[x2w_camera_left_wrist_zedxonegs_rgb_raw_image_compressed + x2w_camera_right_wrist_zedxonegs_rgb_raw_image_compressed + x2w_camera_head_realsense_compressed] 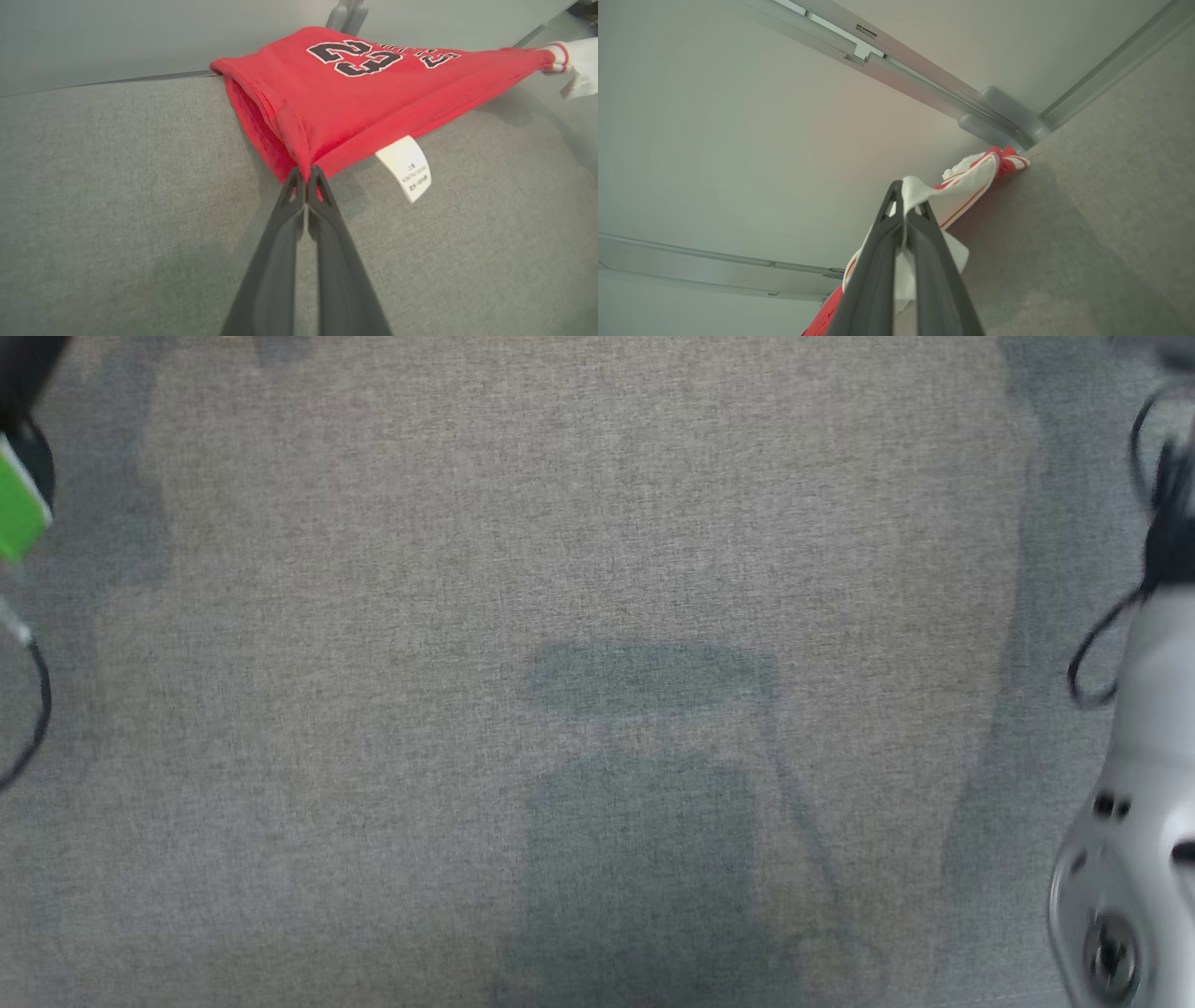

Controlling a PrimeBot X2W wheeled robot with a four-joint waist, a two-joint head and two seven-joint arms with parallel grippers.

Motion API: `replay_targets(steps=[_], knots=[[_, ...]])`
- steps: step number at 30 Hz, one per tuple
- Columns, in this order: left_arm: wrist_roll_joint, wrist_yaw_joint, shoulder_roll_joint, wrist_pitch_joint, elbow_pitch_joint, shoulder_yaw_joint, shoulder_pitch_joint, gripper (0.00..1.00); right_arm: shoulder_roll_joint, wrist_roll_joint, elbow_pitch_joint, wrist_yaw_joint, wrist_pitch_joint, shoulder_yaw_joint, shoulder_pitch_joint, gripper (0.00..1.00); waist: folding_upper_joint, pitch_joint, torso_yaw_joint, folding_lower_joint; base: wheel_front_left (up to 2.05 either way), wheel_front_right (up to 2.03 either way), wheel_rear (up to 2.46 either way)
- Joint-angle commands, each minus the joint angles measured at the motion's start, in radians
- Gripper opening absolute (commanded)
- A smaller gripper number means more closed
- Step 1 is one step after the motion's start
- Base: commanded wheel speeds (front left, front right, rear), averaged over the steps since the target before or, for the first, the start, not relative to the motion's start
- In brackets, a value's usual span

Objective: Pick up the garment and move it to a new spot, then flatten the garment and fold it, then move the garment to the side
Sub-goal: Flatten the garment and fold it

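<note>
Left gripper (307, 173) was pinched on the red garment (355, 107) beside a white label (405, 168); right gripper (906, 201) was pinched on its white trim (966, 186) near a metal rail (924, 86).

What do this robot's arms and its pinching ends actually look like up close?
The left gripper and right gripper each have two long, slim, dark grey fingers tapering to tips with small triangular cut-outs. The right forearm is a smooth pale shell with dark slots; black cables loop beside it. On the left side sits a bright green block.
</note>
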State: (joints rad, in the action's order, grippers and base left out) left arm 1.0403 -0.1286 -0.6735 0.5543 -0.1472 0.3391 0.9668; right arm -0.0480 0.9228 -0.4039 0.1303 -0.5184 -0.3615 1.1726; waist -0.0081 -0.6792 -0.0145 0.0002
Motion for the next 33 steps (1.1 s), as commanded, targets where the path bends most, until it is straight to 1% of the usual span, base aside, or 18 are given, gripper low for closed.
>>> replay_targets(steps=[1, 3, 5, 7, 9, 12, 15, 16, 20, 24, 25, 28, 30, 33], knots=[[0.021, -0.002, -0.044, -0.024, 0.031, 0.001, -0.103, 0.00, -0.005, 0.055, 0.071, 0.001, -0.036, 0.020, -0.147, 0.00, 0.0081, 0.027, -0.032, -0.0002, 0.00, 0.00, 0.00], [0.048, -0.003, -0.083, -0.066, 0.081, 0.010, -0.235, 0.00, -0.006, 0.120, 0.178, 0.001, -0.070, 0.046, -0.341, 0.00, 0.0081, 0.043, -0.038, -0.0002, 0.00, 0.00, 0.00], [0.063, -0.003, -0.102, -0.116, 0.113, 0.016, -0.359, 0.00, -0.005, 0.171, 0.260, -0.001, -0.082, 0.055, -0.528, 0.00, 0.0081, 0.060, -0.038, -0.0002, 0.00, 0.00, 0.00], [0.050, -0.003, -0.110, -0.177, 0.141, 0.025, -0.474, 0.00, -0.003, 0.216, 0.335, -0.001, -0.093, 0.066, -0.692, 0.00, 0.0081, 0.077, -0.037, -0.0002, 0.00, 0.00, 0.00], [0.046, -0.003, -0.096, -0.232, 0.155, 0.037, -0.582, 0.00, -0.003, 0.248, 0.389, -0.002, -0.099, 0.068, -0.818, 0.00, 0.0081, 0.097, -0.034, -0.0002, 0.00, 0.00, 0.00], [0.055, 0.002, -0.067, -0.298, 0.169, 0.058, -0.724, 0.00, -0.003, 0.265, 0.450, -0.002, -0.107, 0.063, -0.969, 0.00, 0.0081, 0.127, -0.030, -0.0002, 0.00, 0.00, 0.00], [0.053, 0.022, -0.047, -0.358, 0.180, 0.064, -0.840, 0.00, -0.003, 0.288, 0.489, -0.002, -0.116, 0.053, -1.073, 0.00, 0.0081, 0.153, -0.030, -0.0002, 0.00, 0.00, 0.00], [0.067, 0.036, -0.030, -0.393, 0.201, 0.068, -0.921, 0.00, -0.003, 0.302, 0.513, -0.001, -0.134, 0.050, -1.139, 0.00, 0.0081, 0.168, -0.031, -0.0002, 0.00, 0.00, 0.00], [0.063, 0.080, -0.010, -0.443, 0.261, 0.087, -1.073, 0.00, -0.004, 0.327, 0.565, 0.000, -0.181, 0.024, -1.271, 0.00, 0.0081, 0.187, -0.026, -0.0002, 0.00, 0.00, 0.00], [0.085, 0.103, 0.021, -0.495, 0.345, 0.106, -1.201, 0.00, -0.004, 0.362, 0.638, 0.000, -0.234, -0.020, -1.418, 0.00, 0.0081, 0.192, -0.015, -0.0002, 0.00, 0.00, 0.00], [0.085, 0.103, 0.021, -0.495, 0.345, 0.106, -1.201, 0.00, -0.004, 0.362, 0.638, 0.000, -0.234, -0.020, -1.418, 0.00, 0.0081, 0.192, -0.015, -0.0002, 0.00, 0.00, 0.00], [0.112, 0.105, 0.026, -0.521, 0.402, 0.096, -1.256, 0.00, -0.003, 0.435, 0.711, 0.001, -0.246, -0.043, -1.480, 0.00, 0.0081, 0.185, -0.007, -0.0002, 0.00, 0.00, 0.00], [0.127, 0.105, 0.015, -0.526, 0.433, 0.082, -1.271, 0.00, -0.003, 0.474, 0.760, 0.001, -0.251, -0.038, -1.502, 0.00, 0.0081, 0.183, -0.007, -0.0002, 0.00, 0.00, 0.00], [0.153, 0.094, -0.013, -0.508, 0.491, 0.053, -1.258, 0.00, -0.003, 0.491, 0.819, 0.001, -0.251, -0.031, -1.484, 0.00, 0.0081, 0.181, -0.005, -0.0002, 0.00, 0.00, 0.00]])
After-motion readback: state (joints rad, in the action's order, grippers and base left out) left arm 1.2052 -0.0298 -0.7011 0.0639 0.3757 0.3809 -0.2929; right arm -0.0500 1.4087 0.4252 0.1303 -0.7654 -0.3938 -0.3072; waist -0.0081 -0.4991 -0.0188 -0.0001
